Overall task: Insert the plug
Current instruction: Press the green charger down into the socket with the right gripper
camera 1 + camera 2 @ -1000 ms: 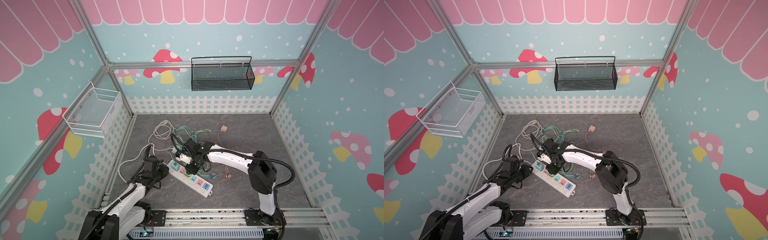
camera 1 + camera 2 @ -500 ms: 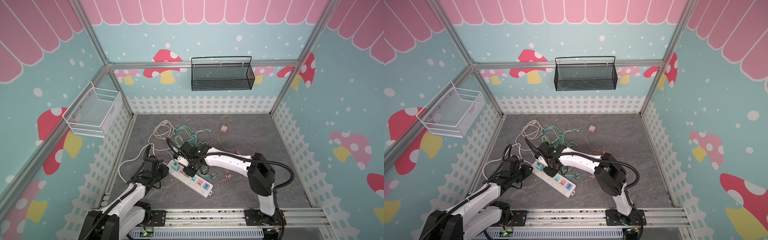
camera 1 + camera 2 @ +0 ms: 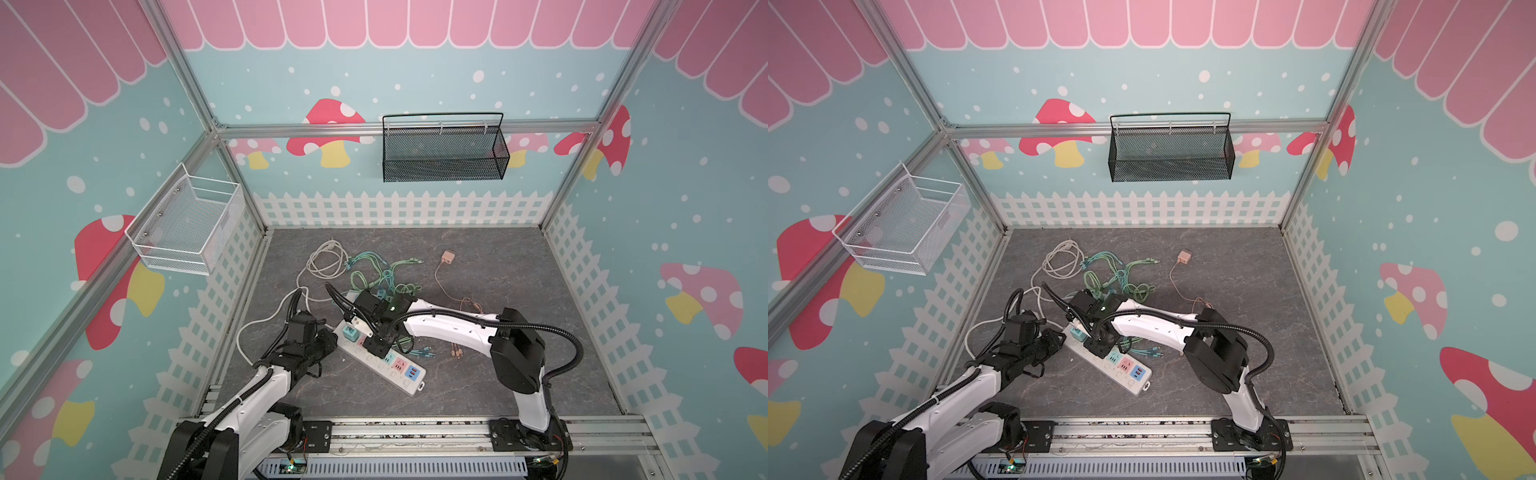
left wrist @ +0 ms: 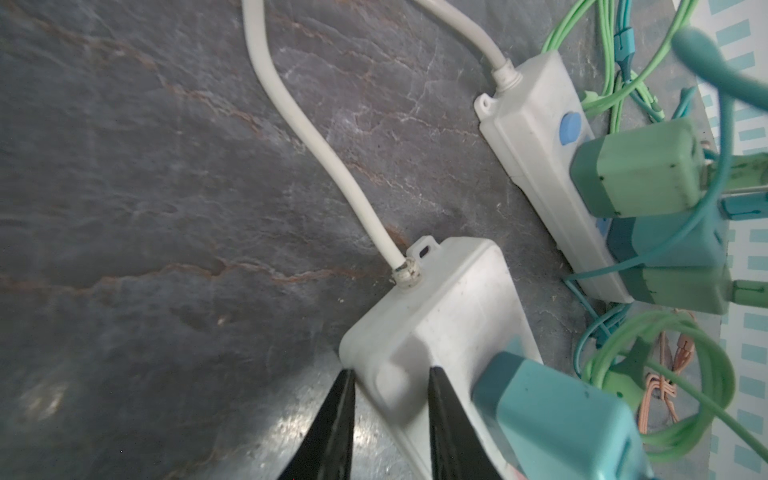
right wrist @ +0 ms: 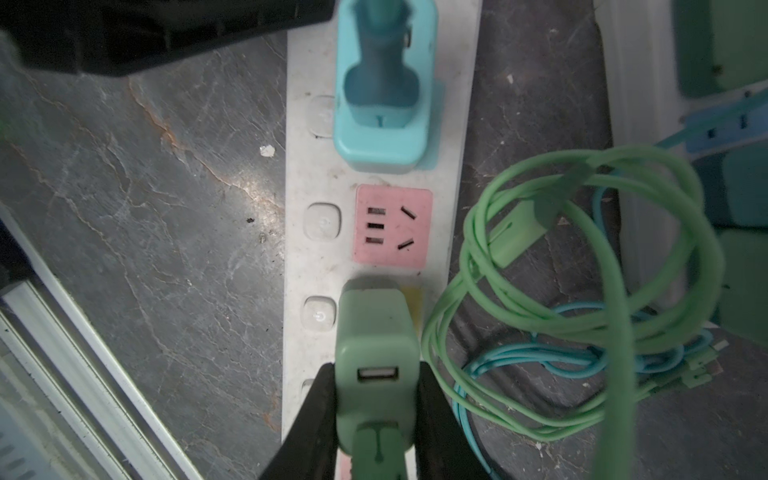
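White basket (image 3: 187, 226): wire, fixed to the left wall, upper left in both top views.
Left gripper (image 3: 330, 338): lower left of centre; its fingers (image 4: 332, 419) are pinched on the cord end of the power strip.
Power strip (image 3: 401, 380): white, flat on the grey floor at lower centre, running diagonally from upper left to lower right.
Teal plug (image 3: 350, 332): seated in the socket nearest the cord end, just beside the left gripper.
Pink socket (image 5: 392, 226): slots exposed, between the teal plug and the green plug.
Green plug (image 5: 374, 332): the task's item. It stands over the yellow socket (image 5: 413, 303) of the strip; whether its pins are fully home cannot be told.
Right gripper (image 5: 376, 376): clamped on the green plug's two sides, at the centre of both top views.
Green cables (image 3: 386, 278): tangled, just above the strip.
Second power strip (image 4: 536, 137): near the first, carrying green and teal plugs.
Black basket (image 3: 442, 153): mesh, on the back wall, upper centre.
Tan adapter (image 3: 448, 257): on the floor, upper right of centre, well apart from the strip.
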You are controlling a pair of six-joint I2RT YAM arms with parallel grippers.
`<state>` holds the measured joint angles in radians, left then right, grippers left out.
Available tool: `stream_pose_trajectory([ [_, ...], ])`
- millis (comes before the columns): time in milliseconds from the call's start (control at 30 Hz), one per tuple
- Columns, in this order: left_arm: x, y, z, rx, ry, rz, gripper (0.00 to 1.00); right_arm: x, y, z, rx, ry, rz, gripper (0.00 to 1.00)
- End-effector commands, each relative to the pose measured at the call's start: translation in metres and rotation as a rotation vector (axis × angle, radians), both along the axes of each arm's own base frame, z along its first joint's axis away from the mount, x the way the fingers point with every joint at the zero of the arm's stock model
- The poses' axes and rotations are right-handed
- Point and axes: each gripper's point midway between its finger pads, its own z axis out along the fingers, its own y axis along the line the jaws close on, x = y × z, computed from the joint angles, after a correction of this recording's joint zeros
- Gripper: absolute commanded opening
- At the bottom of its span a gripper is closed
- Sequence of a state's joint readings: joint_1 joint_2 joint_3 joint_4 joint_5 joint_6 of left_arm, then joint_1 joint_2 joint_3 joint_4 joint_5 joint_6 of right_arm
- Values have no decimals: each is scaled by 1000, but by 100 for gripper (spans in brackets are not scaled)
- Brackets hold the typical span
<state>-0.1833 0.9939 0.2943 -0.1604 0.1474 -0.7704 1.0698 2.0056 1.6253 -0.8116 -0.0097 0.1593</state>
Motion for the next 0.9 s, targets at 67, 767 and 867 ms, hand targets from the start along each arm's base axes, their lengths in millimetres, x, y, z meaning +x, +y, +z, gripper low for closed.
stream_pose_trajectory([
  [67, -15, 1, -16, 5, 73, -12, 28, 4, -21, -37, -146, -22, -21, 12],
  [767, -13, 1, -5, -2, 52, -13, 28, -12, -38, -76, -252, -21, -23, 9],
  [867, -11, 2, 4, -7, 33, -3, 29, -11, -40, -76, -257, -28, -24, 10],
])
